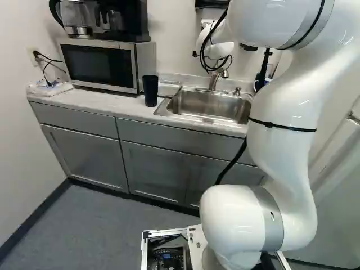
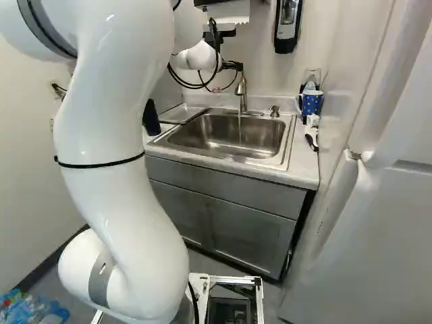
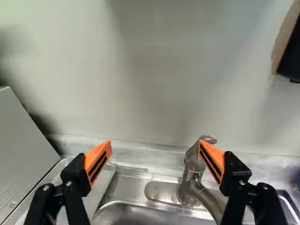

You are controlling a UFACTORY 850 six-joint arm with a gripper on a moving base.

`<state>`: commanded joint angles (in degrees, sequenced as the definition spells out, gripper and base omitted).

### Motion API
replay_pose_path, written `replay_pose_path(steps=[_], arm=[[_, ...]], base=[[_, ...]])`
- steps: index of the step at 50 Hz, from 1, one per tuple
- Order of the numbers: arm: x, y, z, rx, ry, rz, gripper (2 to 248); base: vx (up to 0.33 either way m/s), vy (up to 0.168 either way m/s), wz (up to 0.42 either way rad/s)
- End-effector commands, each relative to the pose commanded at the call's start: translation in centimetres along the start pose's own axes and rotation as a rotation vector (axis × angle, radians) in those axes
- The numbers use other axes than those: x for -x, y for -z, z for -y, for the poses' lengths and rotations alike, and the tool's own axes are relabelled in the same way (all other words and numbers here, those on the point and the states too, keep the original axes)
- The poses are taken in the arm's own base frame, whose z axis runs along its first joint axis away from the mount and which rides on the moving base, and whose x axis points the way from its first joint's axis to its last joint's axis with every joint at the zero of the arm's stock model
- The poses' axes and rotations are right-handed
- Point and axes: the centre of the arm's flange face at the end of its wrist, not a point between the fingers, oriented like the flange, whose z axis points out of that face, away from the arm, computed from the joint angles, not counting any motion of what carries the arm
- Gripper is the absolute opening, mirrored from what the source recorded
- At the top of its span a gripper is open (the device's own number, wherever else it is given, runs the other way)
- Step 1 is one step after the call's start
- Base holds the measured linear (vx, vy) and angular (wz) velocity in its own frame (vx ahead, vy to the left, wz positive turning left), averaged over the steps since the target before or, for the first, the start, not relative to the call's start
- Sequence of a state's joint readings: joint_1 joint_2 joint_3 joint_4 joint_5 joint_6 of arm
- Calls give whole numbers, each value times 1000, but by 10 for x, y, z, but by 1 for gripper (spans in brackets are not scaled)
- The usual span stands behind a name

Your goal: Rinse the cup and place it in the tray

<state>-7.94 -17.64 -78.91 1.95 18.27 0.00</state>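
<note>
At the left of the left base view, a black coffee maker (image 1: 126,19) sits on top of a silver and black microwave (image 1: 101,64). A crumpled plastic bag (image 1: 49,88) lies on the pale counter (image 1: 115,103), just beside the microwave.

Next to the right comes the task's cup (image 1: 150,91), dark and upright on the counter between the microwave and the sink. In the right base view your arm (image 2: 111,135) hides part of it. Right of the cup, a flat metal tray (image 2: 181,113) lies alongside the steel sink (image 2: 226,138).

The faucet (image 2: 241,91) rises at the back of the sink, and in the right base view what looks like a thin stream of water (image 2: 239,128) falls from it. Your gripper (image 2: 233,66) is up by the faucet's top. The wrist view shows you the gripper (image 3: 155,146) spread wide, its orange pads (image 3: 98,161) well apart and holding nothing. One finger overlaps the faucet there; you cannot tell whether they touch. The tray shows near the other finger, and the wall (image 3: 154,70) is ahead.

Farther right, a small metal pump (image 2: 274,111) stands behind the sink, and a blue patterned mug (image 2: 312,102) stands near the counter's right end.
</note>
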Motion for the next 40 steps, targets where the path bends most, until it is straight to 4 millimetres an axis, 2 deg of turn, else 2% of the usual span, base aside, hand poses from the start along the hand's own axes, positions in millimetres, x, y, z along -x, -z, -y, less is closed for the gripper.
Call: replay_pose_path(steps=[40], arm=[[-8,2,-1,1,0,-87,247]], base=[[0,0,0]])
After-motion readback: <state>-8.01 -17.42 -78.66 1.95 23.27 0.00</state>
